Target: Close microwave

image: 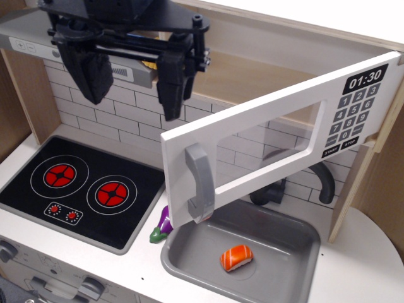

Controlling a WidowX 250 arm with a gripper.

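A: Microwave (278, 136) door is hanging wide open — swung out over the sink (189, 252), handle (199, 183) at its near free edge, keypad reading 01:30 at the hinge end on the right.

B: And the claw (134, 79)?

A: Sitting high on the left, above the stove (82, 189) and in front of the range hood (38, 39). Fingers are standing apart, gripping nothing, clear of the door.

B: What is worrying you?

A: The push point. If the claw is pressing near the hinge, the door is likely barely turning. If it is catching the handle from the wrong side, it is probably pulling the door further open.

B: Anything in the way?

A: The tap (323, 180) is standing behind the door, so I judge a low, fast swing could clip it. The sushi (236, 257) in the sink and the eggplant (161, 226) beside it are lying low — probably safe.
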